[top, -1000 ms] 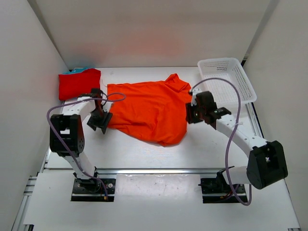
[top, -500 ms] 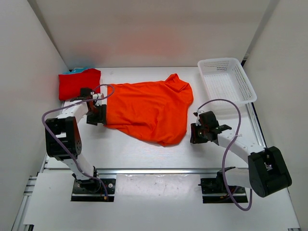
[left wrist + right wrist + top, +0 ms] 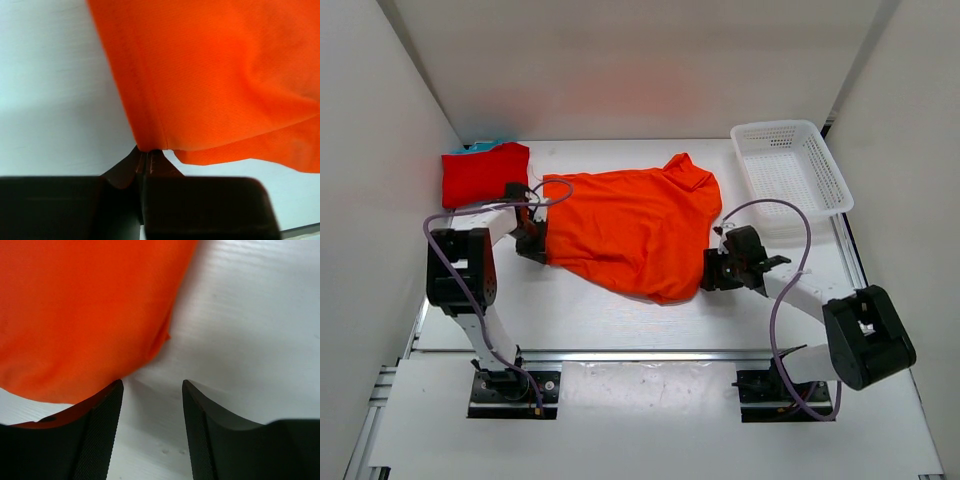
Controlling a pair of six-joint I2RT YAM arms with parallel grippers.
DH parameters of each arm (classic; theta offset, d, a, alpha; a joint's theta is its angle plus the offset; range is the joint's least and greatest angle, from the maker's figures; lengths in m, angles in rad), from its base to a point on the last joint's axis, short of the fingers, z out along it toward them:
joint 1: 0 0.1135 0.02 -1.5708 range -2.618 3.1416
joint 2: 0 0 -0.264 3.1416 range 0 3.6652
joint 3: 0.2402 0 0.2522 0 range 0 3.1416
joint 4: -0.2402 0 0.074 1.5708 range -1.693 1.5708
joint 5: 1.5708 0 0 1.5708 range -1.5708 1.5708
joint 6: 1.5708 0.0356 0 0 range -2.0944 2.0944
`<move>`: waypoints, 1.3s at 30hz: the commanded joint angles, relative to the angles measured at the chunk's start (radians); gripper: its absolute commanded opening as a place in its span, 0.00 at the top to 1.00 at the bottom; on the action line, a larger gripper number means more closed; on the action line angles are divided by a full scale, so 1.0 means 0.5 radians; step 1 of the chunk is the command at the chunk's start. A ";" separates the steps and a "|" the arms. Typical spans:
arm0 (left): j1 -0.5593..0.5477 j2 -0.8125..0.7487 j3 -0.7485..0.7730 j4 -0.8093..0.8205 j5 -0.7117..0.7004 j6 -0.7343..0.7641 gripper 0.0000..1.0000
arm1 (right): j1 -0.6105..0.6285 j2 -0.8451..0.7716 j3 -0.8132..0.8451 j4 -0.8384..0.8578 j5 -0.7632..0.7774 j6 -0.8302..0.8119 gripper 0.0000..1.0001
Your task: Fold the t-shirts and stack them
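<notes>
The orange t-shirt [image 3: 630,225] lies spread out and rumpled in the middle of the table. My left gripper [image 3: 532,245] sits at its left edge, and in the left wrist view the gripper [image 3: 148,154] is shut on the shirt's hem [image 3: 145,125]. My right gripper [image 3: 712,272] rests low on the table at the shirt's lower right edge. In the right wrist view it [image 3: 152,386] stands open, bare table between the fingers, and the left finger [image 3: 102,420] touches the orange cloth [image 3: 80,315]. The red t-shirt [image 3: 483,172] lies folded at the back left, a teal-blue one [image 3: 480,147] peeking out beneath it.
A white mesh basket [image 3: 790,165] stands at the back right. White walls close in the table on the left, back and right. Purple cables loop over both arms.
My left gripper has shut on the orange shirt's left hem. My right gripper has come down to the shirt's lower right edge, its jaws standing wider.
</notes>
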 commanded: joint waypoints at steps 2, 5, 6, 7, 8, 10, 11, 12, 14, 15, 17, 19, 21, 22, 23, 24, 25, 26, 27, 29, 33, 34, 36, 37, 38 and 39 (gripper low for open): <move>-0.059 -0.024 0.048 -0.040 0.100 0.022 1.00 | -0.013 0.137 0.024 0.231 -0.135 -0.038 0.42; -0.026 -0.101 0.048 -0.041 0.143 0.031 1.00 | -0.052 0.226 0.116 0.256 -0.220 -0.053 0.42; -0.017 -0.122 0.045 -0.053 0.146 0.040 1.00 | -0.056 0.242 0.128 0.335 -0.248 -0.056 0.42; -0.013 -0.153 0.041 -0.053 0.156 0.040 1.00 | -0.068 0.266 0.147 0.375 -0.315 -0.077 0.43; -0.019 -0.190 0.051 -0.065 0.147 0.053 1.00 | -0.071 0.278 0.165 0.400 -0.340 -0.096 0.42; -0.013 -0.239 0.063 -0.086 0.134 0.071 1.00 | -0.062 0.318 0.205 0.440 -0.398 -0.139 0.44; -0.022 -0.260 0.075 -0.093 0.128 0.086 1.00 | -0.053 0.376 0.233 0.434 -0.411 -0.148 0.46; -0.026 -0.270 0.090 -0.111 0.119 0.099 1.00 | -0.071 0.401 0.275 0.406 -0.408 -0.151 0.52; -0.023 -0.297 0.121 -0.132 0.094 0.117 1.00 | -0.083 0.523 0.392 0.311 -0.466 -0.163 0.80; -0.016 -0.300 0.139 -0.151 0.094 0.126 1.00 | -0.089 0.554 0.435 0.281 -0.475 -0.145 0.87; -0.016 -0.319 0.182 -0.215 0.110 0.139 1.00 | -0.132 0.567 0.478 0.161 -0.509 -0.130 1.00; 0.047 -0.325 0.256 -0.295 0.140 0.206 1.00 | -0.190 0.506 0.506 0.088 -0.524 -0.130 0.99; 0.072 -0.374 0.299 -0.448 0.165 0.300 1.00 | -0.209 0.298 0.539 -0.063 -0.485 -0.160 1.00; 0.070 -0.404 0.311 -0.549 0.156 0.371 1.00 | -0.206 0.230 0.552 -0.197 -0.436 -0.169 1.00; 0.085 -0.423 0.324 -0.586 0.153 0.417 1.00 | -0.209 0.102 0.619 -0.359 -0.402 -0.197 1.00; 0.061 -0.475 0.318 -0.669 0.128 0.491 1.00 | -0.200 -0.027 0.677 -0.437 -0.402 -0.231 1.00; 0.033 -0.509 0.327 -0.718 0.104 0.549 1.00 | -0.224 -0.083 0.745 -0.571 -0.411 -0.243 1.00; 0.036 -0.524 0.324 -0.746 0.107 0.589 1.00 | -0.227 -0.159 0.776 -0.691 -0.469 -0.289 1.00; 0.018 -0.552 0.330 -0.776 0.116 0.593 1.00 | -0.224 -0.209 0.837 -0.774 -0.545 -0.371 1.00; 0.008 -0.549 0.369 -0.768 0.174 0.556 1.00 | -0.221 -0.194 0.950 -0.827 -0.586 -0.488 1.00; 0.014 -0.320 0.575 -0.737 0.199 0.418 1.00 | -0.148 0.219 1.253 -0.784 -0.604 -0.648 1.00; 0.014 -0.243 0.621 -0.722 0.196 0.406 1.00 | -0.126 0.409 1.385 -0.760 -0.622 -0.627 1.00; 0.011 -0.108 0.743 -0.722 0.141 0.390 1.00 | -0.123 0.706 1.581 -0.683 -0.738 -0.563 0.95; 0.014 -0.031 0.771 -0.722 0.149 0.375 1.00 | -0.147 0.908 1.750 -0.683 -0.797 -0.505 0.79; 0.008 0.033 0.817 -0.734 0.116 0.369 1.00 | -0.169 1.102 1.915 -0.680 -0.852 -0.425 0.65; 0.008 0.067 0.848 -0.725 0.107 0.378 1.00 | -0.184 1.180 1.978 -0.683 -0.856 -0.385 0.59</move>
